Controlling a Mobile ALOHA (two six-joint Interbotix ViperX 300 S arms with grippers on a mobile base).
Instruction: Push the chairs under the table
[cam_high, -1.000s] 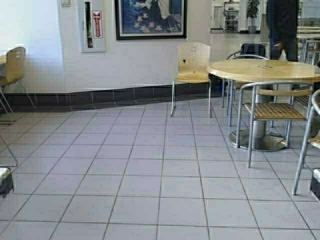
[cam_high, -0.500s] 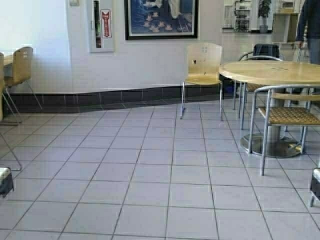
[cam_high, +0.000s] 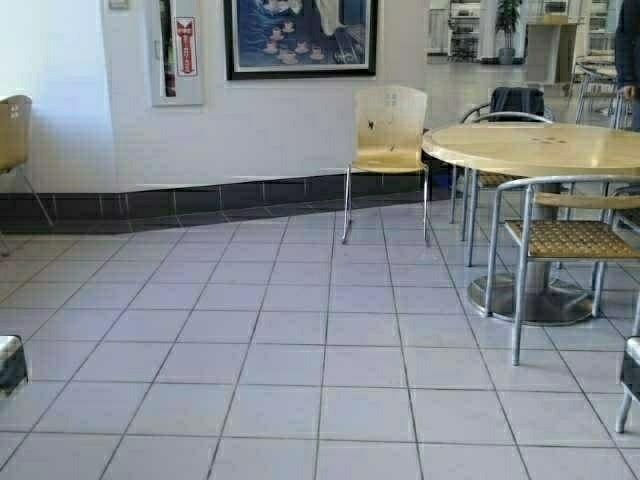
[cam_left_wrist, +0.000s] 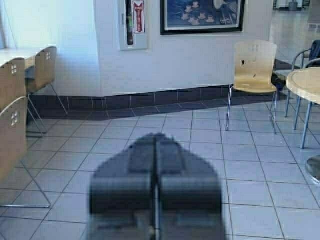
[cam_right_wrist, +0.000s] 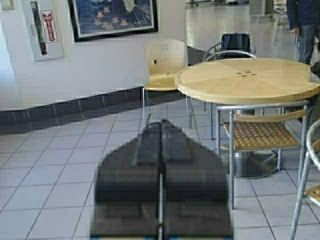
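A tan plywood chair (cam_high: 386, 130) stands alone by the back wall, facing me. It also shows in the left wrist view (cam_left_wrist: 254, 65) and the right wrist view (cam_right_wrist: 164, 62). Another plywood chair (cam_high: 13, 135) is cut off by the far left edge. In the left wrist view, three plywood chairs (cam_left_wrist: 13, 132) stand in a row beside the long table (cam_left_wrist: 14, 53) with the pale top. My left gripper (cam_left_wrist: 156, 136) and right gripper (cam_right_wrist: 161, 123) are both shut and empty, held up and pointing ahead, far from the chairs.
A round wood-topped table (cam_high: 540, 146) on a steel pedestal stands at the right, with grey metal armchairs (cam_high: 562, 240) around it. A person (cam_high: 628, 55) stands at the far right. Tiled floor (cam_high: 250, 340) spreads ahead.
The robot has moved: the view swung a little to the left, then back to the right. The far left chair now sits closer to the picture's edge.
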